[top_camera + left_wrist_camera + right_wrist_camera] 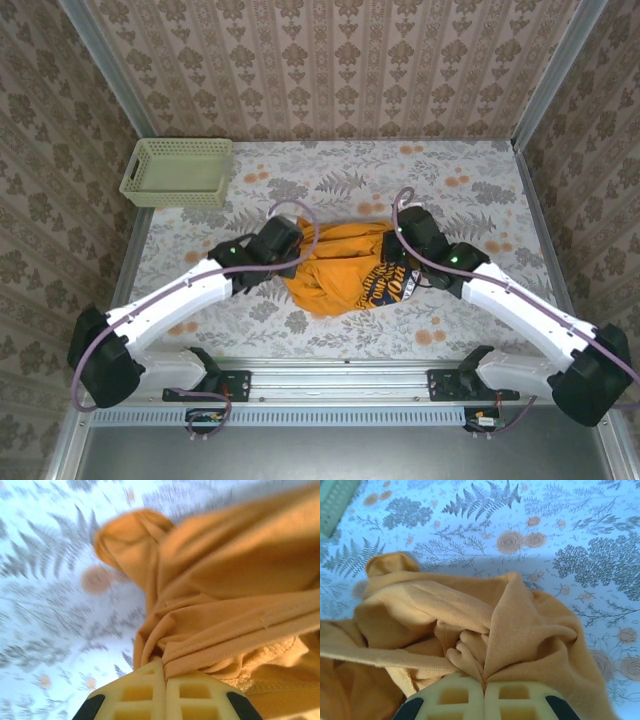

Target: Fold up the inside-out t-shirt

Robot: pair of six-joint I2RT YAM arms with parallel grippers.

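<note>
We reach our left arm (180, 295) and right arm (520, 305) forward and inward, wrists low and facing each other. Our left hand (165, 680) is closed tight on a fold of the t-shirt (335, 275); our right hand (484, 687) pinches another fold.

The floral-print table (480, 200) carries a pale green mesh basket (175, 195) at its far-left corner and a bunched orange t-shirt (330, 275) mid-table, seemingly partly lifted.

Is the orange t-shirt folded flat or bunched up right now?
Bunched up: the soft orange-yellow cotton t-shirt lies in a crumpled, creased heap, no neat edges.
</note>
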